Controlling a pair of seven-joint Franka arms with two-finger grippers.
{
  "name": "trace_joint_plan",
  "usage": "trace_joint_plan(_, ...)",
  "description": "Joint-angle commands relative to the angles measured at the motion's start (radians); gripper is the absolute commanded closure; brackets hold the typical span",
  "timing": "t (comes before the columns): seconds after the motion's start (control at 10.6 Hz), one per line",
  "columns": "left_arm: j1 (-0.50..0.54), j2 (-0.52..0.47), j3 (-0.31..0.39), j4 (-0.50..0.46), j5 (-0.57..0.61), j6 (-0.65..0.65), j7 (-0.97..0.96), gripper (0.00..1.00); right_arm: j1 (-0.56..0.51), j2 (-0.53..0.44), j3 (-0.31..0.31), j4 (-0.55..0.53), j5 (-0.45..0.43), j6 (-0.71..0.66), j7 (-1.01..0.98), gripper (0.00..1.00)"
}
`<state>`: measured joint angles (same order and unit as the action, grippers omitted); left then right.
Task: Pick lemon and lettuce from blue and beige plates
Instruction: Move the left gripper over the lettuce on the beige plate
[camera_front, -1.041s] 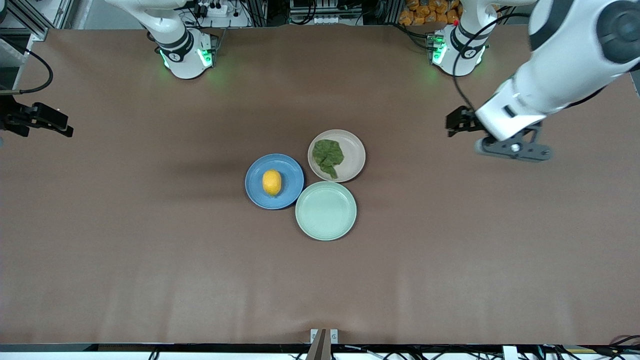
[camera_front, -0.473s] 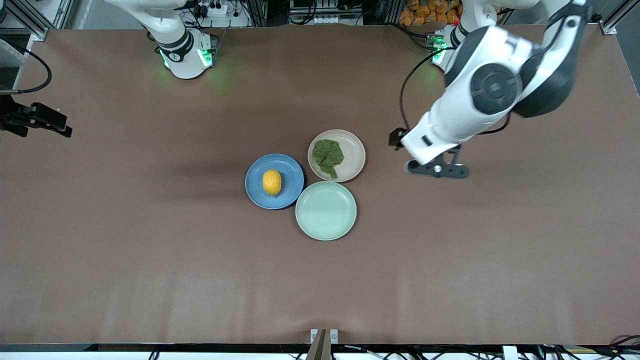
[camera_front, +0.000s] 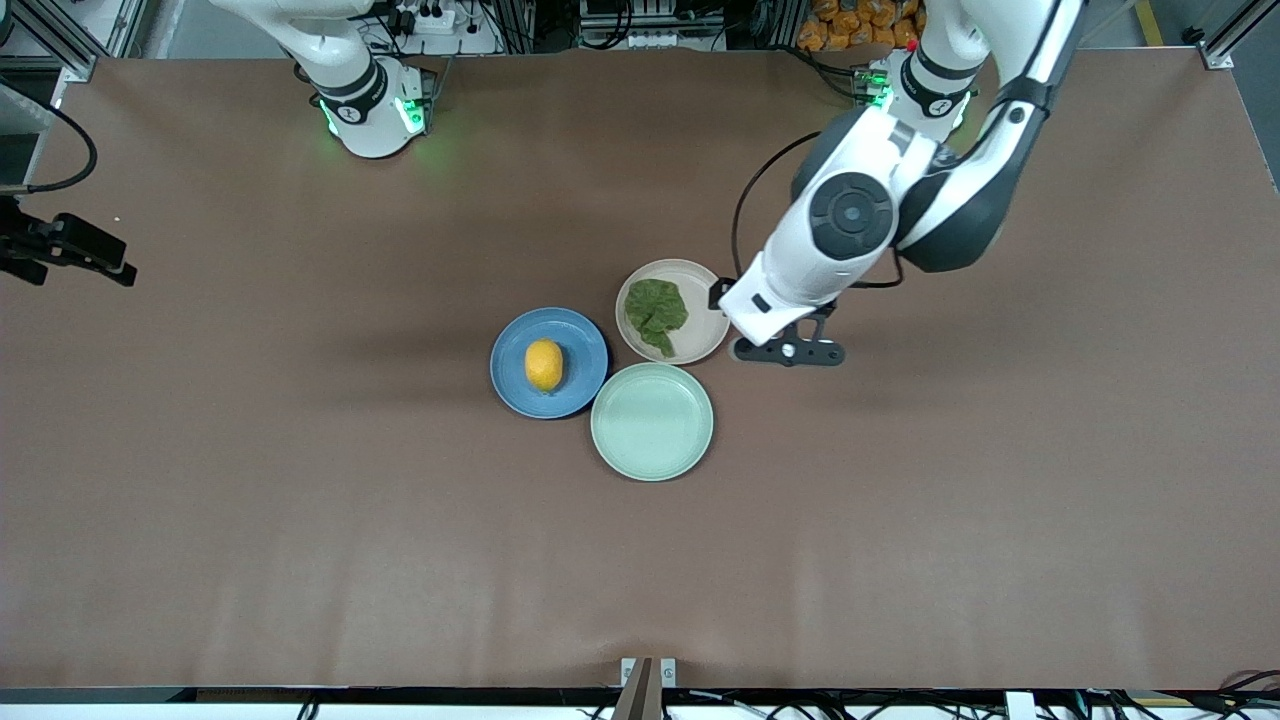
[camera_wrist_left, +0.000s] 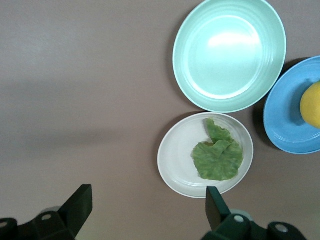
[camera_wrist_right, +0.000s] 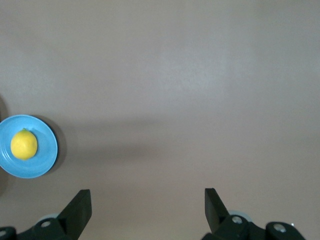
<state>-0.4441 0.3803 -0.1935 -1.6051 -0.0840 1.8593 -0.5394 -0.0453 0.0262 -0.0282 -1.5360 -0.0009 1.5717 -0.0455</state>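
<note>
The lemon (camera_front: 543, 364) lies on the blue plate (camera_front: 580, 338). The lettuce (camera_front: 656, 311) lies on the beige plate (camera_front: 706, 298), which sits just apart from the blue plate. My left gripper (camera_front: 735, 312) hangs over the table just beside the beige plate's rim, toward the left arm's end. In the left wrist view it (camera_wrist_left: 148, 207) is open and empty, with the lettuce (camera_wrist_left: 218, 157) and beige plate (camera_wrist_left: 175, 160) by one finger. My right gripper (camera_front: 95, 255) waits open and empty (camera_wrist_right: 147, 207) over the table's edge at the right arm's end, well away from the lemon (camera_wrist_right: 24, 144).
An empty mint-green plate (camera_front: 651, 421) sits touching both other plates, nearer to the front camera. It also shows in the left wrist view (camera_wrist_left: 229, 55). Bare brown table surrounds the three plates.
The left arm has swung in from the left arm's end of the table to the beige plate's rim. The right gripper has barely moved. Lemon and lettuce stay put.
</note>
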Motion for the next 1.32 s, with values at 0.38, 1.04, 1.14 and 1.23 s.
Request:
trace_joint_plan(0.38,-0.140,0.156,0.006,-0.006,0.042,0.141,-0.145,0.00,0.001,0.007,0.001,0.031,-0.010,0.021,0.001,0.00)
trace_joint_plan(1.04,-0.220,0.285,0.009,0.002,0.070,0.224,-0.165,0.00,0.155,0.103,0.007,0.025,0.064,0.053,0.099,0.00)
trace_joint_plan(1.14,-0.222,0.296,0.008,0.005,0.076,0.227,-0.165,0.00,0.188,0.118,0.007,0.024,0.065,0.054,0.151,0.00)
trace_joint_plan(1.23,-0.228,0.308,0.009,0.004,0.078,0.248,-0.165,0.00,0.218,0.135,0.007,0.020,0.065,0.051,0.177,0.00)
